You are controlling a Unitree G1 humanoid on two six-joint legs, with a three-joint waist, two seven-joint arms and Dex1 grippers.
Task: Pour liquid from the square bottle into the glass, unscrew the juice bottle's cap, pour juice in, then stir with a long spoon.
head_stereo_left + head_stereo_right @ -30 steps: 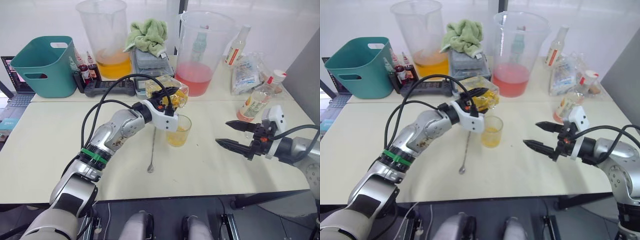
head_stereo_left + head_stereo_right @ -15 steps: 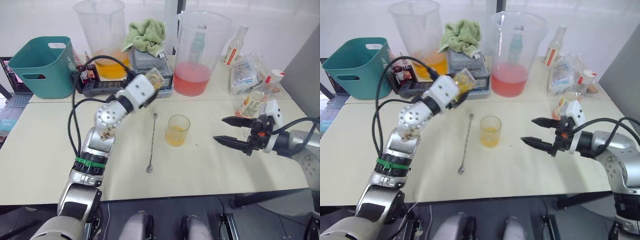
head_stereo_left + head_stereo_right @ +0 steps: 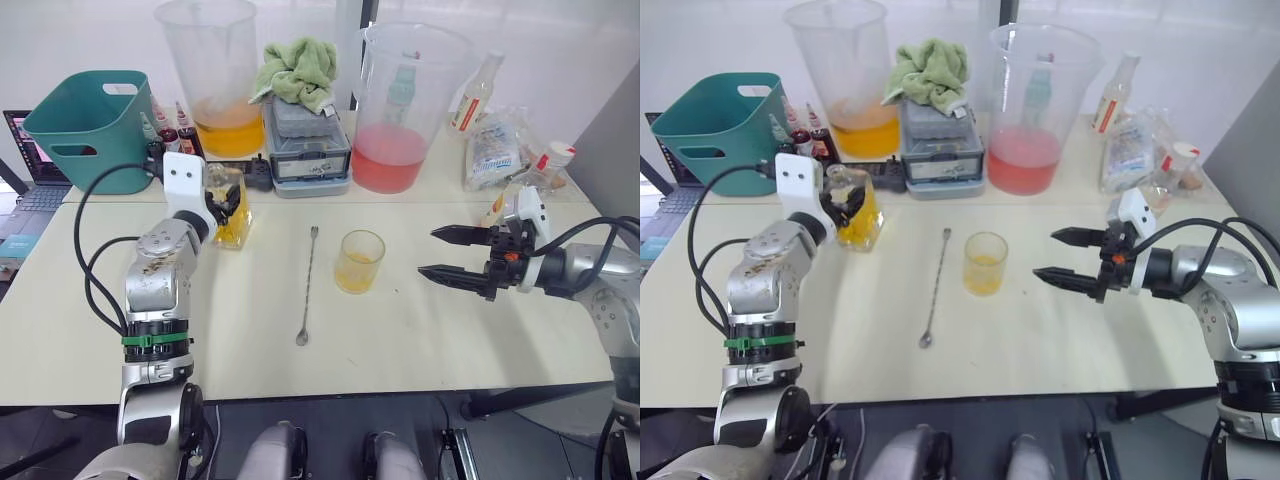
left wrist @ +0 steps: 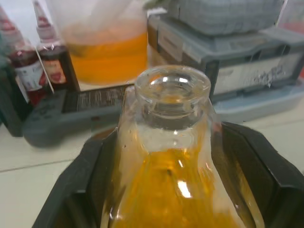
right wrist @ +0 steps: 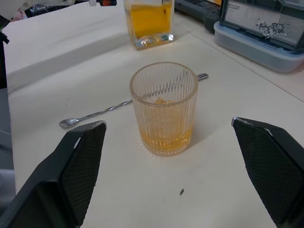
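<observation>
The square bottle [image 3: 231, 218], with yellow liquid and no stopper in its neck, stands upright on the table left of the glass. My left gripper [image 3: 222, 205] is shut on it, a black finger [image 4: 92, 175] on either side. The glass [image 3: 360, 262] holds a little yellow liquid at mid-table. The long spoon [image 3: 306, 285] lies flat just left of it. My right gripper [image 3: 427, 251] hovers open, right of the glass and pointing at it. The juice bottle [image 3: 545, 172] with its whitish cap [image 3: 556, 154] stands behind my right wrist, partly hidden.
Along the back stand a teal basket [image 3: 85, 130], dark-red dropper bottles [image 3: 165, 135], a jug of yellow liquid [image 3: 215, 80], a grey box [image 3: 310, 145] under a green towel, a jug of pink liquid [image 3: 405, 110], a slim bottle [image 3: 472, 95] and a plastic bag [image 3: 495, 150].
My left arm swung the square bottle away from over the glass, back to the left, and brought it upright onto the table. My right gripper edged a little closer to the glass.
</observation>
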